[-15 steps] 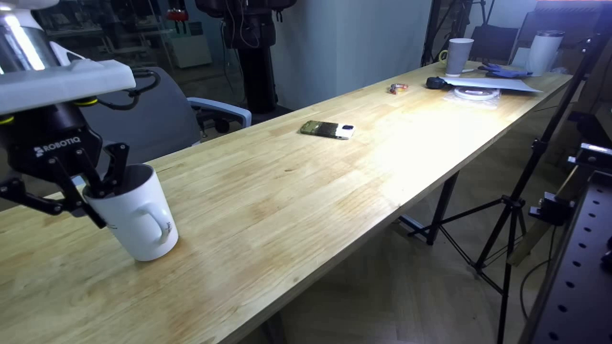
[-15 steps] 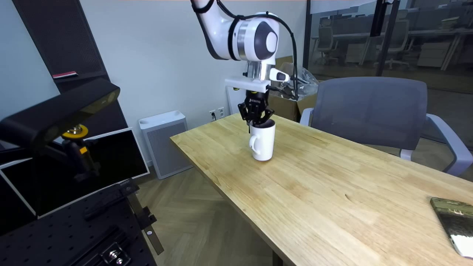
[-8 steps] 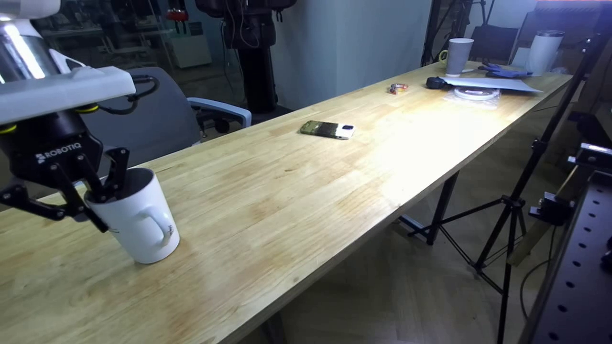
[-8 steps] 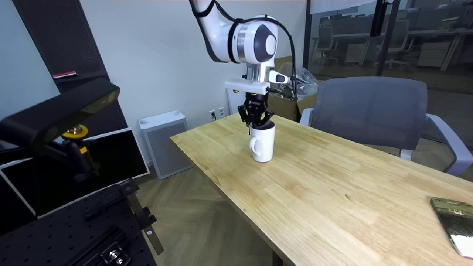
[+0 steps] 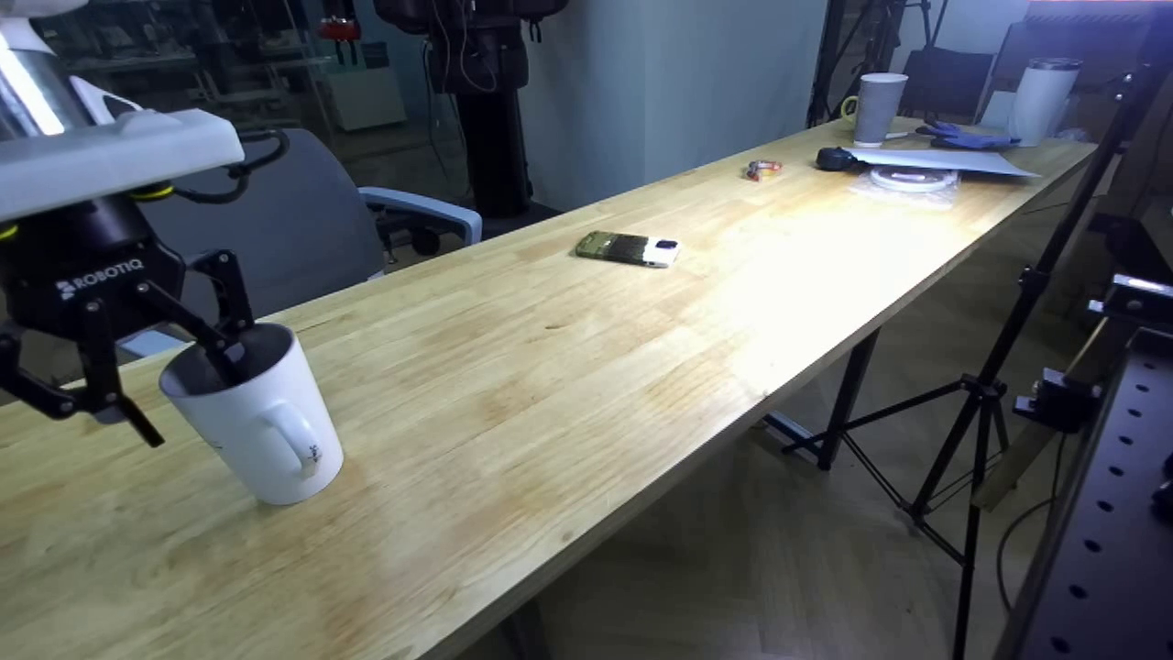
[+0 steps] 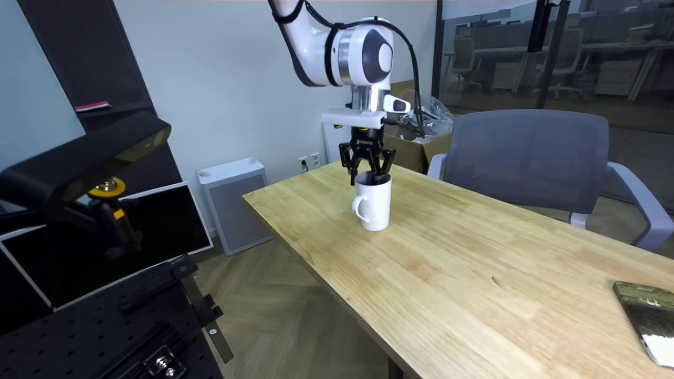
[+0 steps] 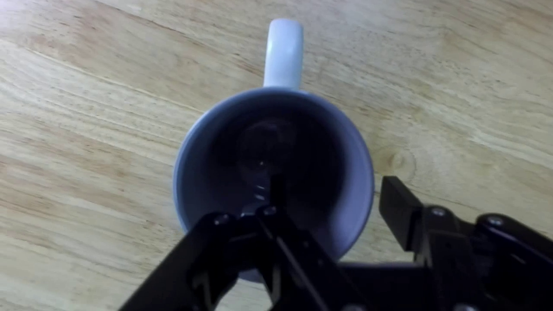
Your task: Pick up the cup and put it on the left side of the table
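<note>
The cup (image 5: 275, 435), a white mug with a loop handle and dark inside, stands upright on the wooden table (image 5: 550, 412), close to its end in an exterior view (image 6: 377, 208). My gripper (image 7: 335, 190) is open, straddling the cup's wall. One of its fingers (image 7: 278, 188) reaches down into the mug. The opposite finger is outside, with a gap to the wall. In the wrist view the cup's handle (image 7: 284, 54) points up, away from the gripper. Part of the near rim is hidden behind the black finger links.
A phone (image 5: 628, 249) lies mid-table. At the far end are a grey cup with a yellow handle (image 5: 880, 110), a blue glove (image 5: 967, 136), a white tumbler (image 5: 1045, 101) and a ring in a bag (image 5: 912, 179). An office chair (image 6: 526, 163) stands along one long edge.
The jaws have spread and let go of the cup's wall. The cup came down very slightly at first, and its handle has turned a little. The arm has shifted slightly.
</note>
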`<action>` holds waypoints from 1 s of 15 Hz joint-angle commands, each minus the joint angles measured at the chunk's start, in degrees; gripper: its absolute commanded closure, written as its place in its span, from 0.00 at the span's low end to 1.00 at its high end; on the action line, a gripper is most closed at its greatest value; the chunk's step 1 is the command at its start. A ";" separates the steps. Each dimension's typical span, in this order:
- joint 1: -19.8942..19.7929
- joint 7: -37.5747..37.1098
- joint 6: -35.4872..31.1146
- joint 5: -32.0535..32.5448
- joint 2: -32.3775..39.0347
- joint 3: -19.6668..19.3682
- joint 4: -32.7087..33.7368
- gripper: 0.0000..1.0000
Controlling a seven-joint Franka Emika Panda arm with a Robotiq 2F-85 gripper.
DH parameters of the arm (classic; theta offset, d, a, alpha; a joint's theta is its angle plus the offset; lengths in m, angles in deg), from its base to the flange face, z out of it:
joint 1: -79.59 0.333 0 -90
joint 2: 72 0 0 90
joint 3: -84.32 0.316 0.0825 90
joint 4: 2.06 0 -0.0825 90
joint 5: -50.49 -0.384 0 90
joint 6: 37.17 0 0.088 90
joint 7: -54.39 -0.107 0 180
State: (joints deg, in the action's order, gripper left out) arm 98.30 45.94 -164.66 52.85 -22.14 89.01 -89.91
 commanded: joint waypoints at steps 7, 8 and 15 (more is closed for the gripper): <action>3.14 -8.53 8.45 2.86 -0.38 -2.52 5.46 0.00; 3.11 -8.81 9.44 2.91 -0.61 -2.51 5.83 0.00; 1.60 -8.53 13.37 2.84 -4.53 -2.65 7.21 0.00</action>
State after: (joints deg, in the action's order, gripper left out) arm 100.46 38.86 -153.97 55.00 -24.34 86.62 -83.56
